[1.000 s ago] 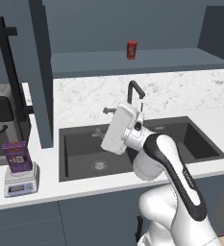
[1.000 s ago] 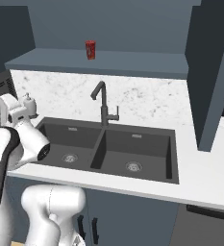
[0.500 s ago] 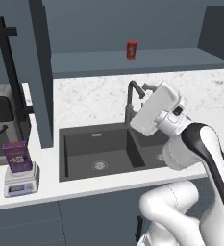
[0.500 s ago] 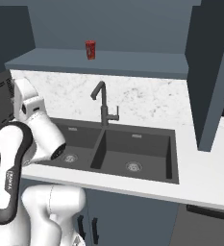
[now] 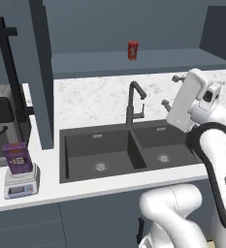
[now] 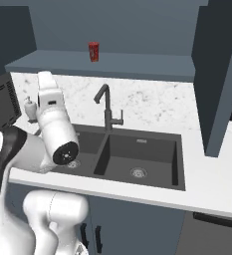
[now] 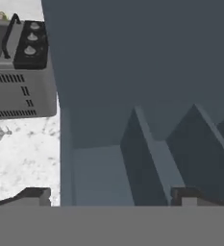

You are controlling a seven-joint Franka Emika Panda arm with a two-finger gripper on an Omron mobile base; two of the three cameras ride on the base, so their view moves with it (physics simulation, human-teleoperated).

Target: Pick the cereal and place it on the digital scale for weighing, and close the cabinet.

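The cereal [image 5: 17, 158] stood on the scale [image 5: 21, 182] at 8 o'clock on the worktop [image 5: 85, 186]. The tool [image 7: 108, 198] was apart, empty, facing the cabinet [image 7: 147, 72].

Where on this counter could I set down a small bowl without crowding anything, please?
Bare marble lies behind the sink, either side of the faucet, and along the front strip before the basins. Right of the sink, beside the open cabinet door, is also free. The left end is crowded: the cereal sits on the digital scale by a dark appliance.
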